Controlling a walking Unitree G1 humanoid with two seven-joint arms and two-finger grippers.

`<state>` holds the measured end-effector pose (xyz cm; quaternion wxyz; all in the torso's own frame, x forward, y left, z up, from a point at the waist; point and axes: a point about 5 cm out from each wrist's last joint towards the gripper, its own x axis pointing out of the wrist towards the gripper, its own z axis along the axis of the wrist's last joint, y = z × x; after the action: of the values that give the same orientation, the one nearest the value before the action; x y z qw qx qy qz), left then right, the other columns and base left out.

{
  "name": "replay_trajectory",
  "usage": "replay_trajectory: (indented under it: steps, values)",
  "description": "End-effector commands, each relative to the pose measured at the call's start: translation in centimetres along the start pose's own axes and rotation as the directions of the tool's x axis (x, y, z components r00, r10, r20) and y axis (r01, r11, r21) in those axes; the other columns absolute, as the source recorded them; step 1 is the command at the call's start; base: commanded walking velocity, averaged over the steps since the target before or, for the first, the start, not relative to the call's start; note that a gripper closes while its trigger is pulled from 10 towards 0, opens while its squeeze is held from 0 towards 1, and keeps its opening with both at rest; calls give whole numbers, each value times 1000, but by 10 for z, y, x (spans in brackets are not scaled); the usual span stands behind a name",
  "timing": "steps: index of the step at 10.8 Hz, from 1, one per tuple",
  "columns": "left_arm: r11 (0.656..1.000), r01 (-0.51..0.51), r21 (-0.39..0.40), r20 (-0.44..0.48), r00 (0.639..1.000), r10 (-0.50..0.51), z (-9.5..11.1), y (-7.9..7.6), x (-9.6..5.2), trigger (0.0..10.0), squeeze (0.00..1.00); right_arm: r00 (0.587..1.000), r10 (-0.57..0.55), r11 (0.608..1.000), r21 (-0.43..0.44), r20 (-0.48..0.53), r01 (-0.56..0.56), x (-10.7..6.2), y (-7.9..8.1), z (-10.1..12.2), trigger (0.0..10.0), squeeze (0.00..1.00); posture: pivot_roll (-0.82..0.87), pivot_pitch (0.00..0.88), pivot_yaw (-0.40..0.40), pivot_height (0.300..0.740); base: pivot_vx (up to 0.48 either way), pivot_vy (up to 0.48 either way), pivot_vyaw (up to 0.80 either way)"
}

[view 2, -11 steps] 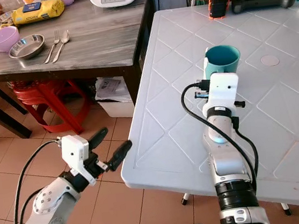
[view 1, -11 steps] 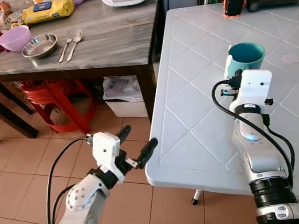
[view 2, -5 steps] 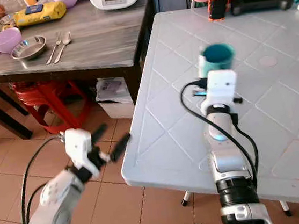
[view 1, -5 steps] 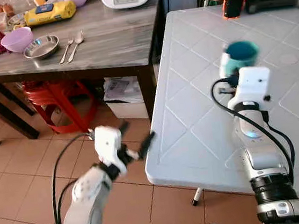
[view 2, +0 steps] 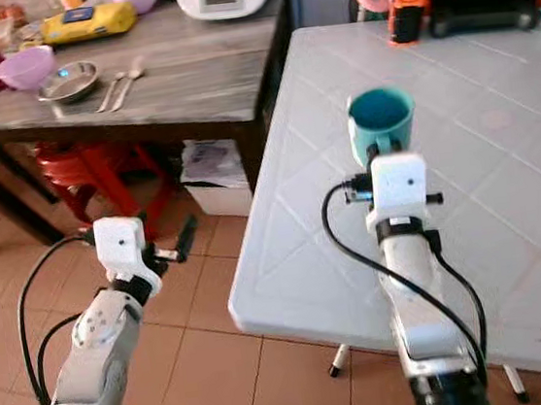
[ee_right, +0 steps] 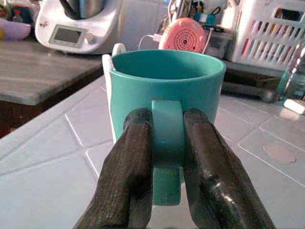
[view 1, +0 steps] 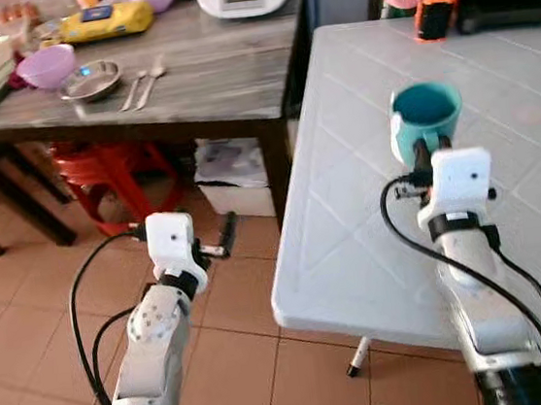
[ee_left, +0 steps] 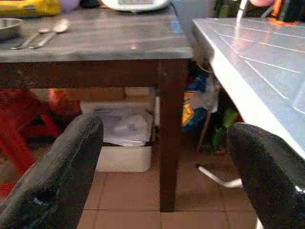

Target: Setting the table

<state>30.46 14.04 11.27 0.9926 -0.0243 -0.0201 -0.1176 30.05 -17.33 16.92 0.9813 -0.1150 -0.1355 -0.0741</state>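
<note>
Since the earlier frames: your head camera has swung only slightly, so most of the shift is the arms moving; the left arm itself has turned, and its fingers now point toward the dark table instead of the white one.
Right gripper [ee_right: 167, 157]: its two black fingers are pinched on the handle of the teal mug [view 1: 425, 116], one finger on each side, as the wrist view shows plainly.
Mug position: upright above the white table [view 1: 353, 242], toward the edge nearest the dark table, with its base off the surface.
Left gripper [ee_left: 164, 167]: jaws spread wide and holding nothing, held at about table-top height over the tiled floor between the two tables.
Remaining tableware: a fork and spoon [view 1: 142, 77], a steel dish [view 1: 90, 80] and a purple bowl [view 1: 47, 65] lie on the dark wooden table [view 1: 217, 72], well apart from the mug.
Step in hand: you appear to be placing the mug at a setting.
Doing it well: make sure the base sits flat before you release, then part the fingers evenly and back straight off the handle so you do not tip it.
Risk: any sideways drag on the handle could twist or topple the mug.
</note>
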Motion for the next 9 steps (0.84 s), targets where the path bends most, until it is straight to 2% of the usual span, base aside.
replay_trajectory:
  steps: [1,2,3,4,9]
  values:
    - [1000,-30,-4,-18,999,30,-4,6,-1,10000,0,1000,13,1000,-1,29,-13,-4,2,7,10000,0,-85,64,96,740,0,0,0]
    - [1000,-28,-11,-28,999,27,-6,4,0,10000,0,998,42,998,-38,39,-41,-11,5,8,10000,0,-89,67,96,740,0,0,0]
    - [999,-37,-7,-27,999,37,-8,2,0,10000,0,999,43,999,-29,27,-42,-13,4,8,10000,0,-94,69,98,740,0,0,0]
    - [999,-33,-16,-25,999,33,-9,0,1,10000,0,999,41,999,-20,25,-41,-12,4,8,10000,0,-94,72,99,740,0,0,-413]
    - [998,15,-53,-24,1000,-17,-9,-4,2,10000,0,998,56,998,-16,19,-55,-13,10,9,10000,0,-93,81,104,740,0,0,0]
